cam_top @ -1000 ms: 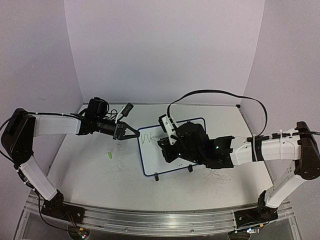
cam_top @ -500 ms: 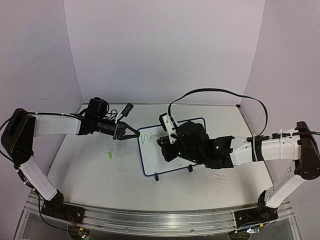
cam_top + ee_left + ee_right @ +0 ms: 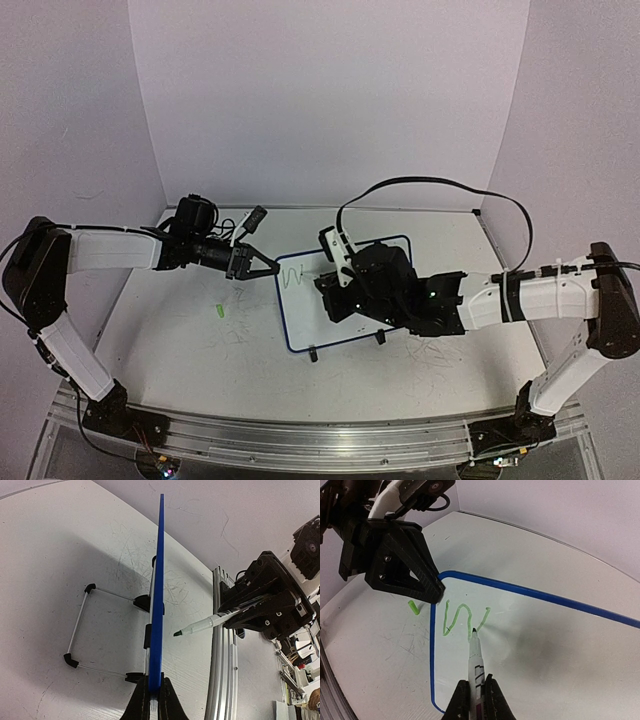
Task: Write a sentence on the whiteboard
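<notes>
marker [image 3: 476, 666] barely shifted, its long axis pointing tip-first at whiteboard [image 3: 555, 650].

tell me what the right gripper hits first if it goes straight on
The whiteboard: the marker in the right gripper has its tip at or just off the face, by the green strokes.

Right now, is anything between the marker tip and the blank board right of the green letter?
Nothing visible. The marker, shut in the right gripper, has its tip by the green letter on the whiteboard; the surface beyond is bare. The left gripper clamps only a corner.
</notes>
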